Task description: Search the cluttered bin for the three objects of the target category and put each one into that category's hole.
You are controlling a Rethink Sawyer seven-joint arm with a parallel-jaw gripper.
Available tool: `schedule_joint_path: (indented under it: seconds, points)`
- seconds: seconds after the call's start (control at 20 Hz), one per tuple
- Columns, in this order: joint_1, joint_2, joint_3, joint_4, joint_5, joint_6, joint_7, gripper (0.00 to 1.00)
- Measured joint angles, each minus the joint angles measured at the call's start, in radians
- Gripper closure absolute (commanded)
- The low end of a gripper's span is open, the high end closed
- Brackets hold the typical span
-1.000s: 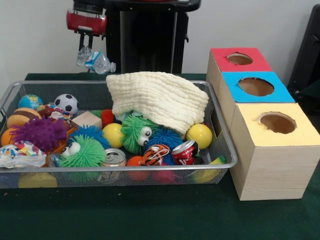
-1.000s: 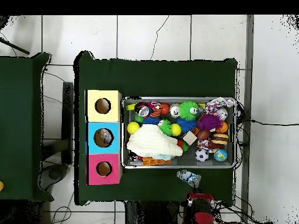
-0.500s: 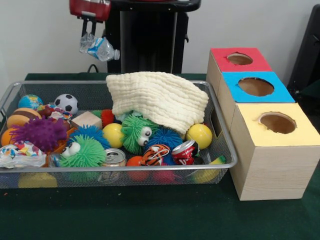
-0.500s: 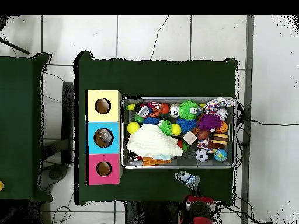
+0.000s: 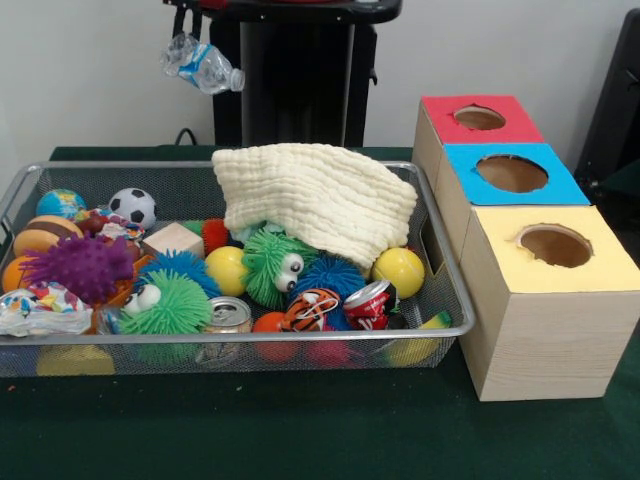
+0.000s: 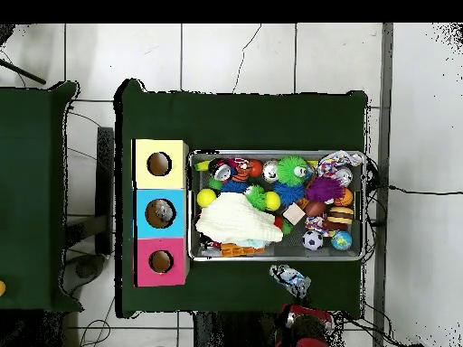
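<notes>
Arm: raised high; only a red part [image 6: 303,318] shows at the overhead view's bottom edge.
Gripper [image 5: 187,8]: tips alone visible at the front view's top edge, pointing down.
Grip: closed on a crumpled plastic bottle [image 5: 203,63] hanging below it.

The pedestal [image 5: 290,75] is a black upright column with flat vertical panels and a lighter grey strip running down between them. A black rounded plate [image 5: 300,10] caps it at the top edge of the front view. From above, the arm [image 6: 303,330] shows a glossy red shell over black parts, and dark cables [image 6: 362,330] trail across the floor tiles beside the base.
</notes>
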Motion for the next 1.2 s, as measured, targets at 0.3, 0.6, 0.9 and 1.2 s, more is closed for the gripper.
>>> schedule_joint_path:
  seconds: [0.3, 0.6, 0.9, 1.2]
  points:
    - [-0.065, -0.160, 0.174, 0.079, 0.166, 0.117, 0.000, 1.00]
    - [0.017, -0.228, 0.203, 0.090, 0.211, 0.129, 0.000, 1.00]
    - [0.181, -0.232, 0.177, 0.072, 0.211, 0.134, 0.000, 1.00]
    - [0.350, -0.195, 0.109, 0.025, 0.213, 0.140, 0.000, 1.00]
